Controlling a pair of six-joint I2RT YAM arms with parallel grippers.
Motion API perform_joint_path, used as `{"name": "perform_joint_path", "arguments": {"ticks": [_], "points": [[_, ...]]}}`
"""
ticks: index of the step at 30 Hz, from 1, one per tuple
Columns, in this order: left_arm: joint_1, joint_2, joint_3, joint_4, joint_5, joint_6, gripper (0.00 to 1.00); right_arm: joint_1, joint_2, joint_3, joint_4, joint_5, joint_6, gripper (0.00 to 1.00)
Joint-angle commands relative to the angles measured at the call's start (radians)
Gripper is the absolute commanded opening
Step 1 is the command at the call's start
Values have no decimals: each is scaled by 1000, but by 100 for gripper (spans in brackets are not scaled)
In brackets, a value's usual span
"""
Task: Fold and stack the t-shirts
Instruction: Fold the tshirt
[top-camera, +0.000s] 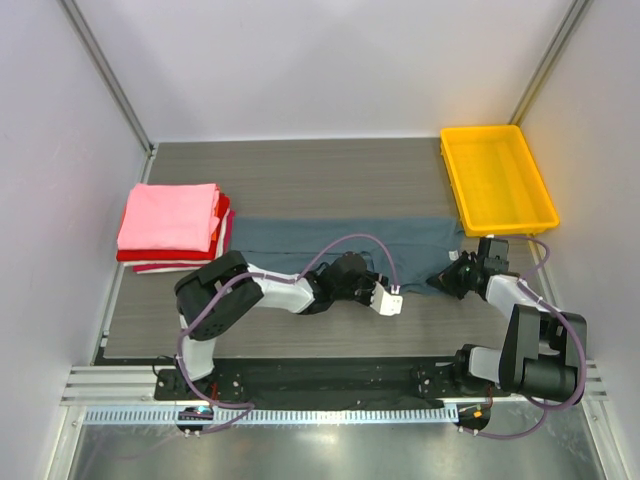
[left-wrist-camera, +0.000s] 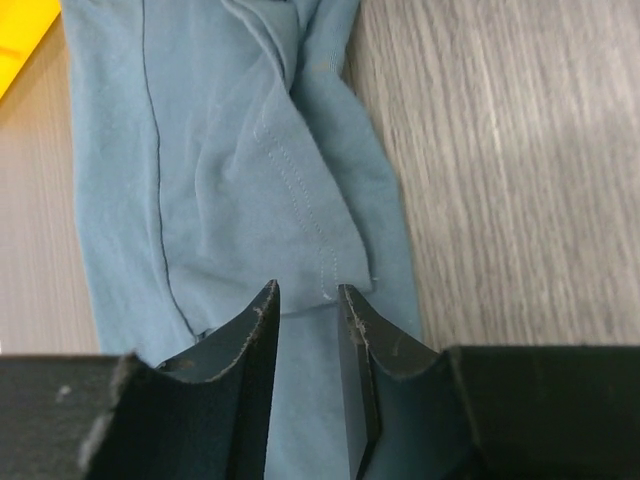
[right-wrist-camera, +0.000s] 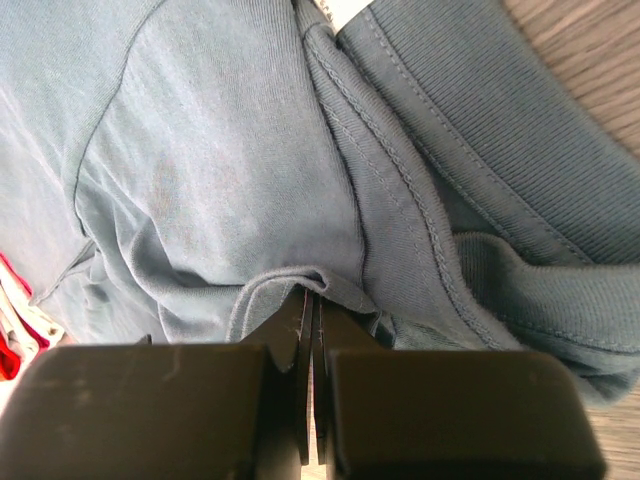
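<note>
From above, the wood-grain table holds five t-shirts. Four are folded into flat rectangles and stacked at 9 o'clock: the pink t-shirt on top, the red t-shirt under it, the white t-shirt showing only as an edge, and a crimson one at the bottom. The fifth, the blue-grey t-shirt, lies as a long soft band across the centre. One glossy, rectangular yellow tray sits at 1 o'clock. The left gripper is at the band's near edge, and the right gripper is at its bunched end at 3 o'clock.

In the left wrist view, the left gripper's two dark fingers stand a little apart over rumpled cotton, with a stitched hem running toward 12 o'clock. Bare table lies at 3 o'clock and a corner of the tray at 11 o'clock.

In the right wrist view, the right gripper is pressed together on a small raised fold of the blue-grey t-shirt. A ribbed collar band crosses at 2 o'clock, and slivers of red and white cloth show at 8 o'clock.
</note>
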Motion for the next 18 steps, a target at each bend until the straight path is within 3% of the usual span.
{"name": "perform_joint_path", "arguments": {"ticks": [1,18], "points": [[-4,11,-6,19,-25,45,32,0,21,-2,5,7,-8,1],[-22,11,-24,10,-13,73,36,-2,44,-12,24,-5,-7,1]]}}
